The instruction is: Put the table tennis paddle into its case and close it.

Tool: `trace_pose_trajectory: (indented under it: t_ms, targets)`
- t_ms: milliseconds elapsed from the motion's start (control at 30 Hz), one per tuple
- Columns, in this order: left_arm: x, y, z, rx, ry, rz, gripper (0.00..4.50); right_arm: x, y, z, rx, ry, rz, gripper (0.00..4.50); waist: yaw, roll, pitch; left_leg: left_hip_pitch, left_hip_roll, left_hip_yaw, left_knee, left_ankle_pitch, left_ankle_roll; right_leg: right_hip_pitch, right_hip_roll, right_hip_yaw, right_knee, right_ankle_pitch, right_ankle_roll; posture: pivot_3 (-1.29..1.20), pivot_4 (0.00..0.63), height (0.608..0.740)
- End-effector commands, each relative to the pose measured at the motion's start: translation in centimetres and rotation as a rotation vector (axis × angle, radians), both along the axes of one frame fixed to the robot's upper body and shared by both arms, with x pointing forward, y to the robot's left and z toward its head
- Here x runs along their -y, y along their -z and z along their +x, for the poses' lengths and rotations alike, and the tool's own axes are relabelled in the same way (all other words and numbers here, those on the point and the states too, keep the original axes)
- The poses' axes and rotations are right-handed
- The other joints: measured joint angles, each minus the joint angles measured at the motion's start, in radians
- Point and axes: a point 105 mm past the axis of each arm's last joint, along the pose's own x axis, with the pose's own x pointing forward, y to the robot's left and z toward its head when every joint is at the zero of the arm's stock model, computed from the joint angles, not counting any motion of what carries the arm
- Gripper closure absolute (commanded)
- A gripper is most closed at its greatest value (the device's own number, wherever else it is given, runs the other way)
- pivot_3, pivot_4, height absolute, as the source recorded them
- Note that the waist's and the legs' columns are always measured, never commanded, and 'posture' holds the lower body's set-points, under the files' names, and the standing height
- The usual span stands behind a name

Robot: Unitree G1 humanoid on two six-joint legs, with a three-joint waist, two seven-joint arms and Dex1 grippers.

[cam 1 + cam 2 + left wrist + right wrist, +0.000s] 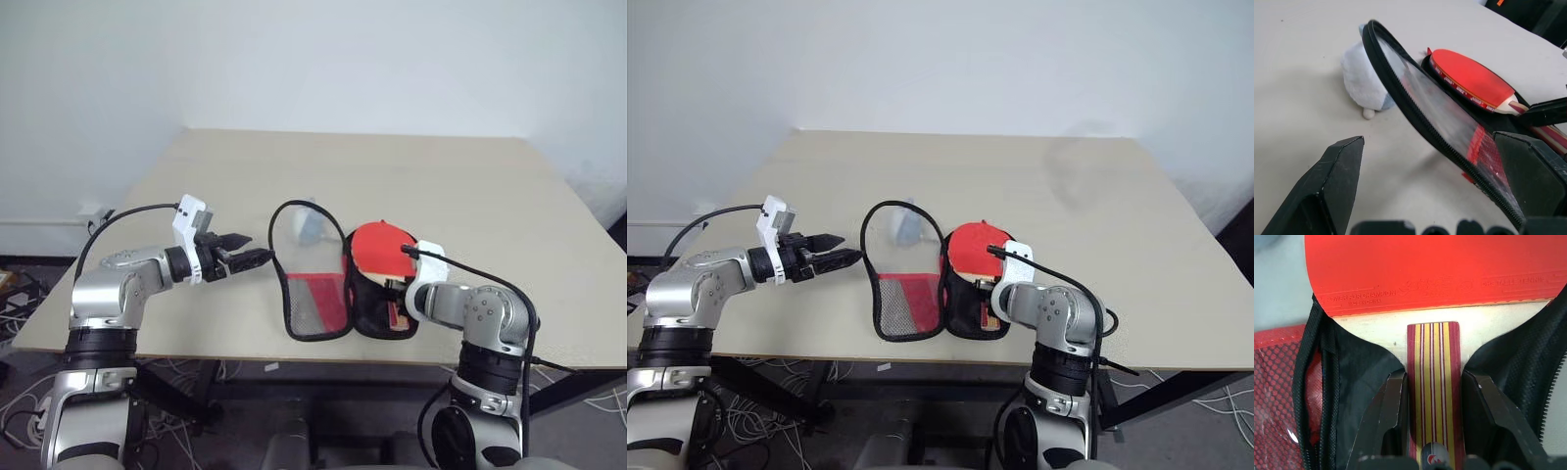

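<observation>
The case (333,289) lay unzipped on the table (470,186), its clear-and-mesh flap tilted up on the side toward the left gripper (257,249), whose two black fingers stood wide apart in the air just short of the flap's black zip edge, holding nothing. The table tennis paddle (380,249) rested in the case's other half, directly ahead of the right gripper (1432,421): red blade farthest from it, striped handle pointing back between its fingers (1388,416). Those fingers flanked the handle on both sides, the left-hand one hard against it, the other with a slight gap; I could not tell whether they truly gripped it. A small pale plush lump (1364,81) sat beyond the flap, just beside it.
</observation>
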Motion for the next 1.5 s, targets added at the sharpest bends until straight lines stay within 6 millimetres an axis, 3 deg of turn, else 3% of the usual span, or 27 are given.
trace_pose_trajectory:
  t_ms: [33, 200, 367, 467, 600, 833, 967, 1067, 1367, 1433, 1500]
  targets:
    - [0.4, -1.1, 0.2, 0.034, 0.022, -0.005, 0.00, 2.1, 1.1, -0.4, -0.054, 0.081, -0.071, 1.97, -0.001, 0.000, 0.000, 0.000, 0.000, 0.000, 0.000, 0.000, 0.000, 0.000, 0.000, 0.000, 0.000, 0.000, 0.000, 0.00, 0.000, 0.740]
    - [0.6, -1.1, 0.5, 0.028, 0.026, -0.010, 0.00, 1.0, -1.0, 0.5, 0.026, 0.033, -0.034, 0.30, 0.000, 0.000, 0.000, 0.000, 0.000, 0.000, -0.001, 0.000, 0.000, 0.000, 0.000, -0.001, 0.000, 0.002, -0.003, 0.00, 0.000, 0.740]
    - [0.2, -1.0, 0.8, 0.026, 0.016, 0.000, 0.00, 0.0, -6.8, 2.7, 0.271, -0.011, 0.036, 0.30, -0.004, 0.001, 0.001, -0.001, 0.001, 0.001, -0.002, 0.000, 0.000, -0.003, 0.000, 0.000, 0.001, 0.003, -0.005, 0.00, 0.000, 0.740]
    - [-0.7, -1.0, 2.2, 0.033, -0.046, 0.030, 0.00, 0.4, -11.4, 5.0, 0.511, 0.030, 0.087, 0.30, -0.006, 0.001, 0.000, -0.001, 0.001, 0.000, -0.005, 0.002, -0.003, -0.006, 0.002, 0.001, 0.001, 0.003, -0.004, 0.00, 0.000, 0.740]
    - [-1.4, -1.8, 3.4, 0.047, -0.084, 0.023, 0.00, 1.1, -13.5, 7.1, 0.596, 0.127, 0.157, 0.30, -0.007, 0.000, 0.000, -0.001, 0.001, -0.002, -0.006, 0.004, -0.006, -0.006, 0.004, 0.001, 0.001, 0.004, -0.002, 0.00, 0.000, 0.740]
    - [-1.5, 0.2, 3.5, 0.024, -0.043, 0.141, 0.00, 2.5, -13.4, 9.7, 0.643, 0.169, -0.001, 0.30, -0.007, 0.000, 0.000, -0.001, 0.001, -0.002, -0.004, 0.007, -0.005, -0.005, 0.005, 0.002, 0.001, 0.004, -0.002, 0.00, 0.000, 0.740]
    - [-1.9, 2.9, 3.6, -0.007, -0.013, 0.272, 0.00, 2.7, -14.6, 10.5, 0.698, 0.191, 0.063, 0.30, -0.008, 0.001, 0.001, -0.001, 0.002, -0.002, -0.004, 0.007, -0.006, -0.006, 0.005, 0.003, 0.002, 0.004, -0.002, 0.00, 0.000, 0.740]
    - [-2.1, 3.0, 3.9, -0.020, -0.011, 0.264, 0.00, 3.5, -15.2, 10.8, 0.727, 0.226, 0.083, 0.30, -0.008, 0.001, 0.001, -0.001, 0.003, -0.002, -0.004, 0.008, -0.006, -0.007, 0.007, 0.003, 0.003, 0.004, -0.002, 0.00, 0.000, 0.740]
    - [-3.0, -4.4, 4.0, 0.096, -0.009, -0.009, 0.00, 4.2, -13.8, 10.5, 0.715, 0.265, 0.064, 0.30, -0.009, 0.000, 0.001, -0.003, 0.005, -0.003, -0.003, 0.008, -0.007, -0.008, 0.008, 0.004, 0.002, 0.004, -0.002, 0.00, 0.000, 0.740]
    - [-3.7, -5.1, 4.1, 0.098, -0.040, -0.037, 0.00, 4.3, -13.8, 10.5, 0.721, 0.273, 0.059, 0.30, -0.009, 0.000, 0.001, -0.003, 0.005, -0.003, -0.003, 0.008, -0.006, -0.008, 0.009, 0.004, 0.002, 0.004, -0.002, 0.00, 0.000, 0.740]
    - [-4.3, -4.1, 3.9, 0.079, -0.050, 0.016, 0.00, 4.3, -13.9, 10.4, 0.726, 0.283, 0.076, 0.30, -0.009, 0.000, 0.001, -0.003, 0.005, -0.003, -0.002, 0.008, -0.006, -0.008, 0.009, 0.004, 0.003, 0.004, -0.002, 0.00, 0.000, 0.740]
